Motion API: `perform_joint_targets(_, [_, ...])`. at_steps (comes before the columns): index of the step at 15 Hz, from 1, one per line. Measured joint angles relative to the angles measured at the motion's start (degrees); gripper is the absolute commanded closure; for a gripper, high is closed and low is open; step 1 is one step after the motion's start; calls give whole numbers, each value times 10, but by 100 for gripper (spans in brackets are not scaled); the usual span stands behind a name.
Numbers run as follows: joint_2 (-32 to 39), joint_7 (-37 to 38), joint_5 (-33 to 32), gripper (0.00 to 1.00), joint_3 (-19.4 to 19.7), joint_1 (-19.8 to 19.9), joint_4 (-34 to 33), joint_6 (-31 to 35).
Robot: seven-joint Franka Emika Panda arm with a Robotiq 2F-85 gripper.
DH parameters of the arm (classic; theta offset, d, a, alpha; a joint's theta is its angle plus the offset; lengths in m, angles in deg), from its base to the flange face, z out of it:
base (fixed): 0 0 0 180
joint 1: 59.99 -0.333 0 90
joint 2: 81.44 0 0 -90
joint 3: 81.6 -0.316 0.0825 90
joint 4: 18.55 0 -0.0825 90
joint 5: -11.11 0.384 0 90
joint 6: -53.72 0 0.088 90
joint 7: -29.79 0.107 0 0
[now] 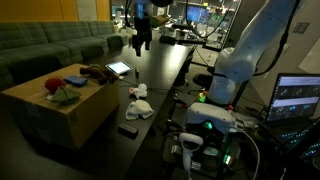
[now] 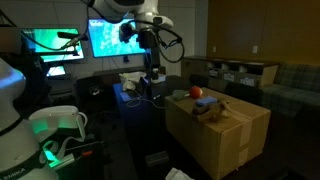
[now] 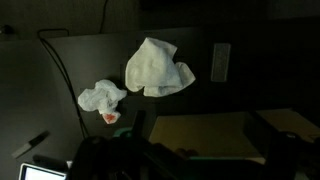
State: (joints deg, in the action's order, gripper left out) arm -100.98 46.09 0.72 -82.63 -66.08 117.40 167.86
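The fingers (image 1: 140,42) hang high over the far end of the dark desk (image 1: 166,78). They are spread wide and have hold of nothing. In the other exterior view they (image 2: 152,62) show below the lit screens behind, well above the desk top. The wrist view shows a dark mass along its lower edge, with the two fingertips standing up from it, wide apart.

Nearest below them lie two cloths, both flat on the desk and apart from each other. In the wrist view the large white cloth (image 3: 158,68) is bunched in loose folds. The small white cloth (image 3: 102,97) is crumpled beside it and has a reddish spot at its lower edge. An exterior view shows both as pale shapes (image 1: 139,103) on the desk near its edge.

A cardboard box (image 1: 62,120) stands on the desk, closed, so its inside cannot be seen. Things lie on its lid rather than in it. A red and green soft heap (image 1: 62,90) is there, and from the other side a red ball (image 2: 196,93) shows just beside a brown plush toy (image 2: 213,108).

A lit tablet (image 1: 118,68) rests on the desk beyond the box, and a green sofa (image 1: 50,45) stands behind.
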Motion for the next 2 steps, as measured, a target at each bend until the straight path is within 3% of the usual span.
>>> perform_joint_targets(2, [-30,-13,0,0,0,9,50,45])
